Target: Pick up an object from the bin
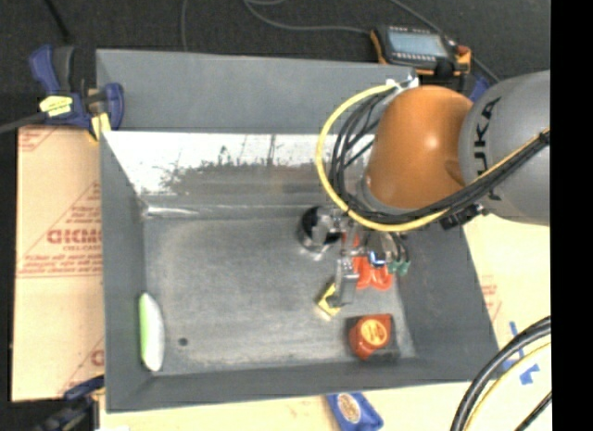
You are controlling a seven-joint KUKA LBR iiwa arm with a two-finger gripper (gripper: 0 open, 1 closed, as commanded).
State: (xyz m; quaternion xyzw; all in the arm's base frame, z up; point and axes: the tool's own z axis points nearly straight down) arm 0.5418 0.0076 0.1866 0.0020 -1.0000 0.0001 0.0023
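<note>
Right of the bin's [120, 262] middle, the gripper [341, 283] hangs low over the grey floor, pointing down and a little toward the near wall. It reaches in from the right under the arm [519, 142], whose wrist bears a rounded orange cover [417, 146] with black and yellow cables [338, 156] looped around its left side. Whether the gripper is spread or pressed together cannot be told, since the wrist and its fittings hide much of it from above.

At the gripper's tip lies a small yellow piece [326, 307], pale and angular, on the floor just left of the gripper's lower end. It looks to touch the tip, but whether it is pinched or only lying against it cannot be told. Just right of the gripper sits a red lump [376, 277], close beside it, with small blue and green bits at its upper edge. Near the bin's lower right corner, below the red lump and apart from the gripper, rests 1 orange disc [369, 335] with a lighter mark on its face.

Up and left of the gripper shows a dark, shiny knob [313, 227]; whether it belongs to the wrist or lies loose cannot be told.

Far off by the lower left corner lies a green stick [150, 330], long, white along 1 side, well apart from everything else. The floor between it and the gripper is bare grey metal.
</note>
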